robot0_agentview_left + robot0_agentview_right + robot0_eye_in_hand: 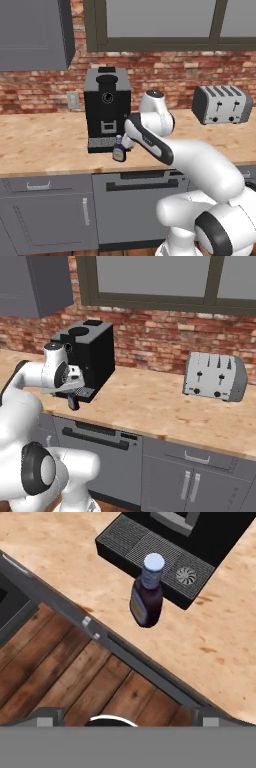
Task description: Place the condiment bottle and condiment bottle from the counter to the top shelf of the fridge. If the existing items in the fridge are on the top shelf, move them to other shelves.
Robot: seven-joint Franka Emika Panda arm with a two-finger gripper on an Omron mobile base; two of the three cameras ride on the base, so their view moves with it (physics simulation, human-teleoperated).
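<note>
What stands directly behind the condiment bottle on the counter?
Behind the condiment bottle stands the black coffee machine, its drip tray right at the bottle's back. The bottle hides a small strip of the tray's front edge.

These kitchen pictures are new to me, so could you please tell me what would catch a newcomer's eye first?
The white arm fills the foreground, bent toward the counter. A small dark bottle with a pale cap and yellow label stands upright near the counter's front edge, just before the black coffee machine. A silver toaster sits farther right by the brick wall.
</note>
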